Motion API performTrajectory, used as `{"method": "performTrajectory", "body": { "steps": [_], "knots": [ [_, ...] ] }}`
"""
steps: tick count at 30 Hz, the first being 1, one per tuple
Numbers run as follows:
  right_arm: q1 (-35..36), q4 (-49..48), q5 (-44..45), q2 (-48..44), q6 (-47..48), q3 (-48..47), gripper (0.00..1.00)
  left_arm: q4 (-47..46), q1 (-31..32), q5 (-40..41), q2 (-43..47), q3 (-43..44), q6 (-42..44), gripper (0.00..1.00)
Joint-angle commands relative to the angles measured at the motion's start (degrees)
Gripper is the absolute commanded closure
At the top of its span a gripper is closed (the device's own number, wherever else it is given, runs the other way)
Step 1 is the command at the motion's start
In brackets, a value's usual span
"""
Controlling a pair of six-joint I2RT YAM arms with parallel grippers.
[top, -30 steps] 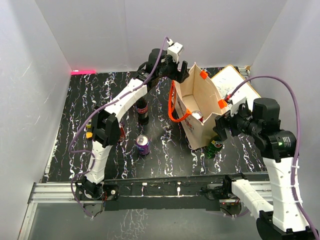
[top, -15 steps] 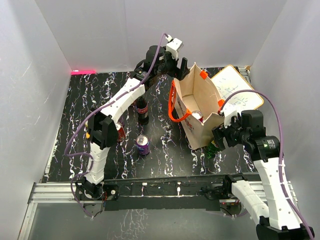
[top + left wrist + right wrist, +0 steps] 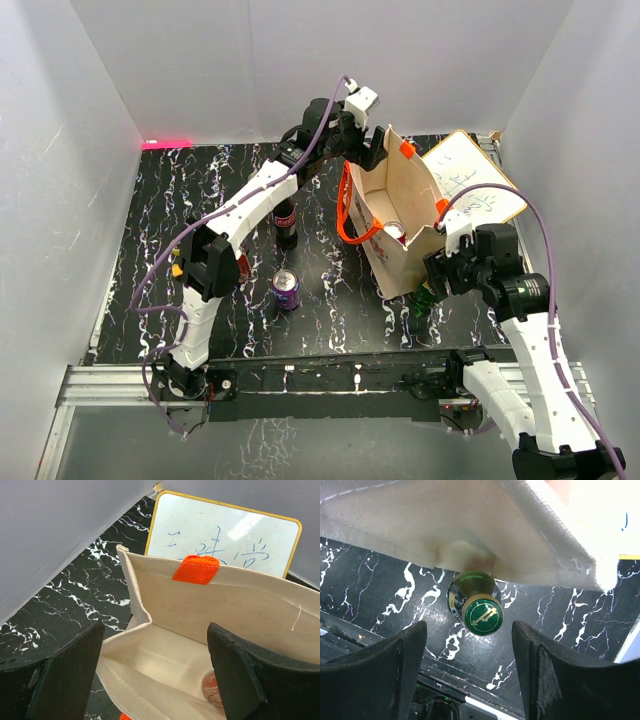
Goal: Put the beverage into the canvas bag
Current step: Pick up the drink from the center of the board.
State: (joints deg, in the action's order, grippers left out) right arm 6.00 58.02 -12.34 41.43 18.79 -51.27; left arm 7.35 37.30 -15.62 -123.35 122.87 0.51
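Note:
The beige canvas bag point(image 3: 402, 205) with orange handles point(image 3: 347, 218) stands open at centre right. A red-topped can point(image 3: 394, 231) lies inside it, also seen in the left wrist view point(image 3: 214, 692). My left gripper point(image 3: 366, 142) is open and empty, hovering over the bag's far rim point(image 3: 150, 625). A green bottle point(image 3: 425, 298) stands upright against the bag's near side. My right gripper point(image 3: 441, 266) is open just above it, with the green cap point(image 3: 481, 614) between and ahead of the fingers. A purple can point(image 3: 287, 289) and a dark cola bottle point(image 3: 285, 222) stand to the left.
A whiteboard point(image 3: 470, 182) with a yellow frame lies behind the bag at the far right. White walls enclose the black marbled table point(image 3: 200, 200). A red object point(image 3: 243, 266) shows partly behind the left arm. The metal rail point(image 3: 300, 378) runs along the near edge.
My right gripper has dropped down over the green bottle. My left gripper has shifted slightly right over the bag's far rim. The bag and drinks have not moved.

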Motion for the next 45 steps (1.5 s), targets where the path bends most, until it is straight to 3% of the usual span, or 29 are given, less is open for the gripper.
{"method": "performTrajectory", "body": {
  "steps": [1,19,23,45],
  "knots": [
    [0.1,-3.4,-0.7,-0.7,-0.3,0.1,0.31,-0.3,0.1,0.1,5.0,-0.3,1.0,0.17],
    [0.2,-3.5,2.1,2.4,1.5,-3.2,0.37,0.1,1.0,-0.1,5.2,-1.3,1.9,0.17],
    [0.2,-3.2,1.2,3.2,1.9,-3.2,0.43,0.1,1.0,-0.2,5.2,-1.4,1.9,0.17],
    [0.2,-2.9,-0.1,7.4,1.6,-4.3,0.43,0.0,1.0,-0.6,4.4,-0.7,1.5,0.17]
  ]
}}
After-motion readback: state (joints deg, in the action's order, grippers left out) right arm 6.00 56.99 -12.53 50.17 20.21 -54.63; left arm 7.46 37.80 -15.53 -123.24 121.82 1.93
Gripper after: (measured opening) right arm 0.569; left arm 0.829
